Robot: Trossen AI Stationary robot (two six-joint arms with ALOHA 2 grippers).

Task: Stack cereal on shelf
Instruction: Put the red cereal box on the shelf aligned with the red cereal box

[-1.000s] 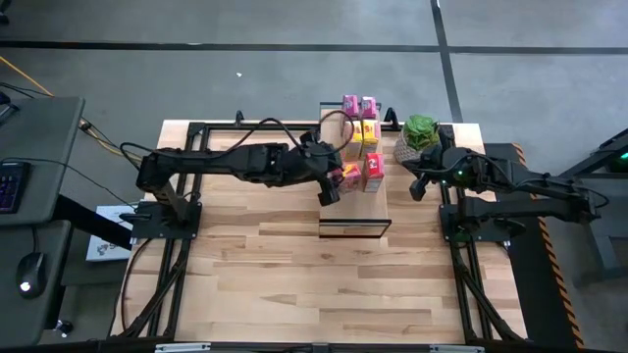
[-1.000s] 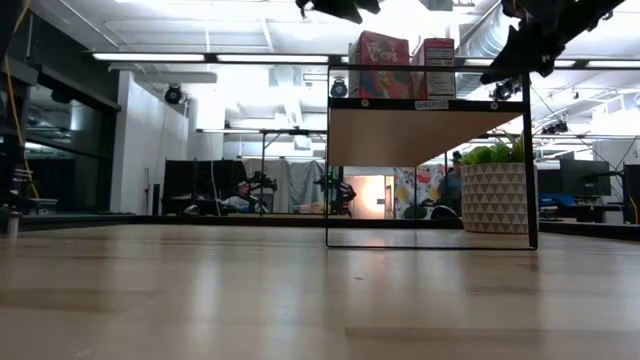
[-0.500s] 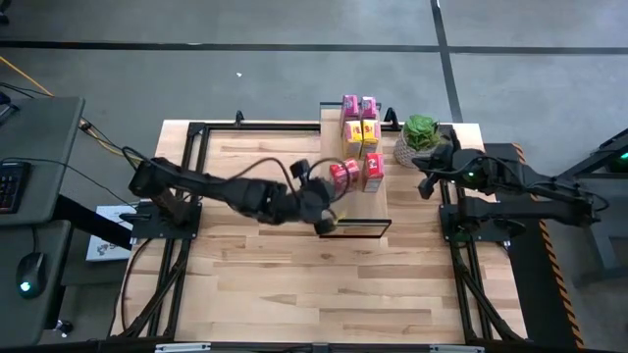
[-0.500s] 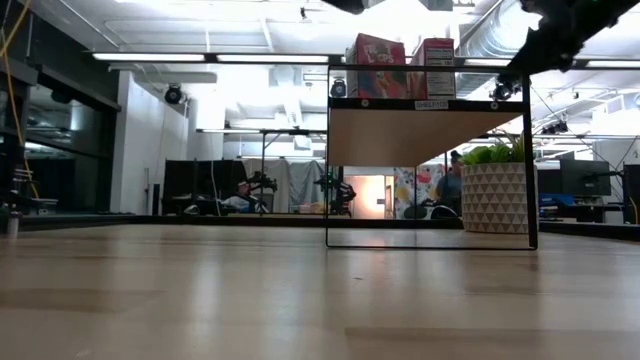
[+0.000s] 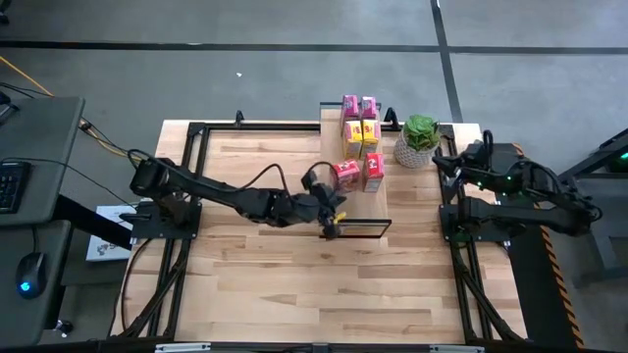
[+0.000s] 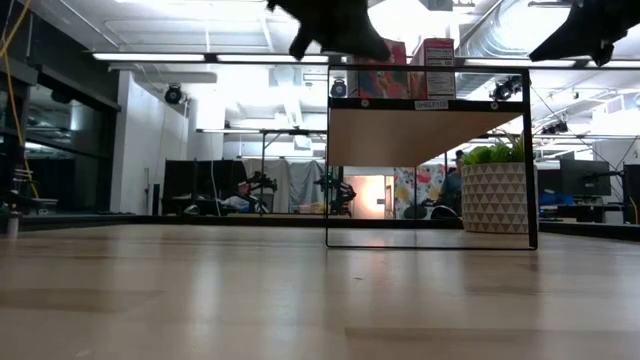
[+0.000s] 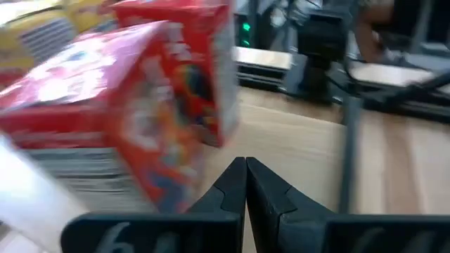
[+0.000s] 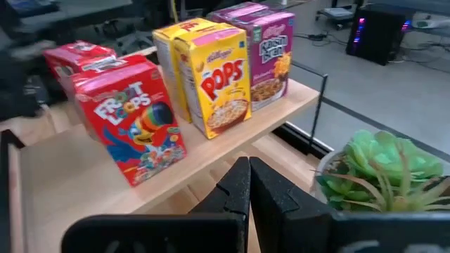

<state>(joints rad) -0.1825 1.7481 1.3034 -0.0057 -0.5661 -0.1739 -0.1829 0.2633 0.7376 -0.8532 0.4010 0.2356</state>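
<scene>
While the left claw (image 5: 334, 227) sits pinched shut with nothing in it, just off the near-left end of the shelf (image 5: 365, 201), the closest cereal is a red box (image 5: 345, 174) on the board right beside it, not touching. Left wrist view shows that red box (image 7: 151, 105) tilted, looming just past the closed fingers (image 7: 232, 186), with another red box (image 7: 211, 63) behind it. All six boxes are on the shelf: two pink (image 5: 359, 106) at the far end, two yellow (image 5: 360, 133) in the middle, two red at the near part, the second red (image 5: 373, 172) upright. Right claw (image 5: 446, 165) is also closed and empty, parked just inside the bench's right edge near the potted plant (image 5: 419, 137), well apart from the boxes. Right wrist view gives labels the overhead misses: Froot Loops (image 8: 133, 126), Pops (image 8: 214, 77), pink box (image 8: 264, 53), lined up along the shelf edge (image 8: 232, 151), plant (image 8: 383, 172) beside it. Low view shows red boxes above the shelf board (image 6: 425, 135) and both arms dark at the top.
</scene>
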